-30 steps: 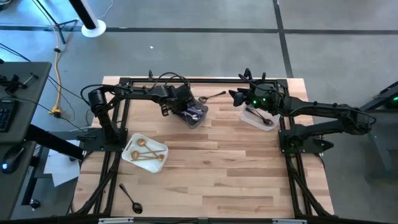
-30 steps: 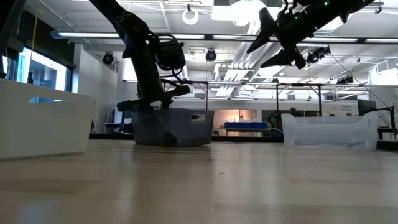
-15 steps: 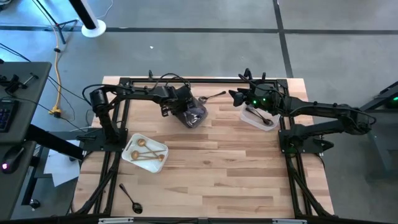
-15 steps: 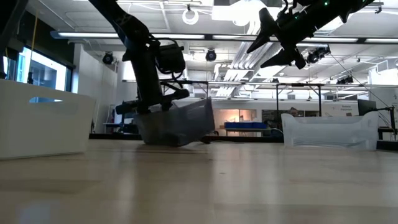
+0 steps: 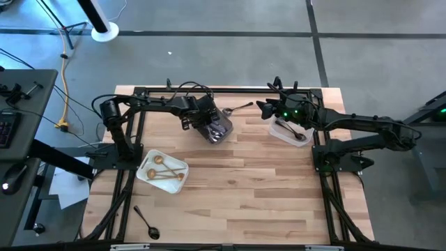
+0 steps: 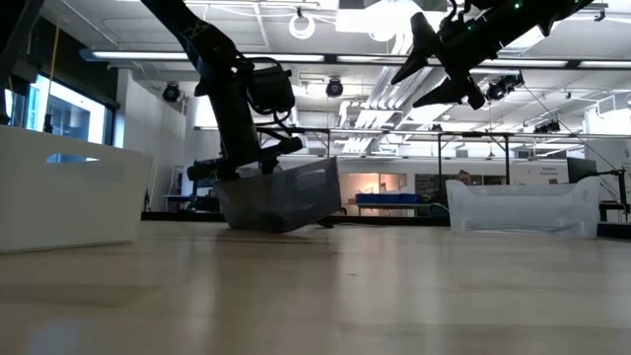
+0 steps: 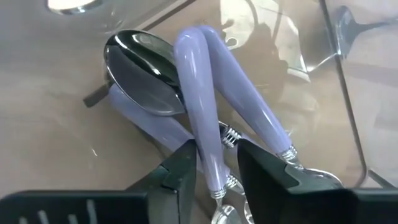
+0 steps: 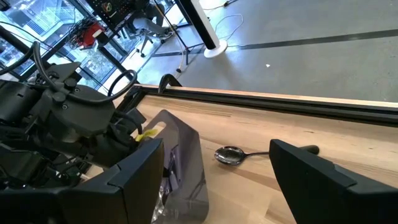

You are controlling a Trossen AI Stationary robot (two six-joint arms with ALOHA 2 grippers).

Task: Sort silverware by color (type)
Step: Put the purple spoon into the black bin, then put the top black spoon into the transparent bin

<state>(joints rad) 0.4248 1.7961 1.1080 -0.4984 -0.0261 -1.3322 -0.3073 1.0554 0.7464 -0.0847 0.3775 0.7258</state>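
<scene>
At the near edge of the table a black spoon [image 5: 147, 222] lies alone, and beyond it, on the left, the white tray [image 5: 180, 167] holds the gold pieces [image 5: 162, 173]. Farther back the left gripper [image 7: 217, 167] reaches down into the grey bin [image 5: 221, 133], which sits tipped on one edge; its fingers [image 7: 180, 177] stand a little apart on either side of a lilac-handled spoon [image 7: 199, 112], loose rather than pinching, with another lilac piece and a shiny bowl crossed beneath. To finish this placement well, the fingers should probably spread clear of the handle before lifting straight up, so nothing catches and the bin settles flat. A black spoon [image 8: 231, 154] waits on the wood just behind the bin. Across from it the right gripper [image 8: 217, 174] hovers wide open and empty above the clear tub [image 5: 279, 133], which holds a few dark-looking pieces.
</scene>
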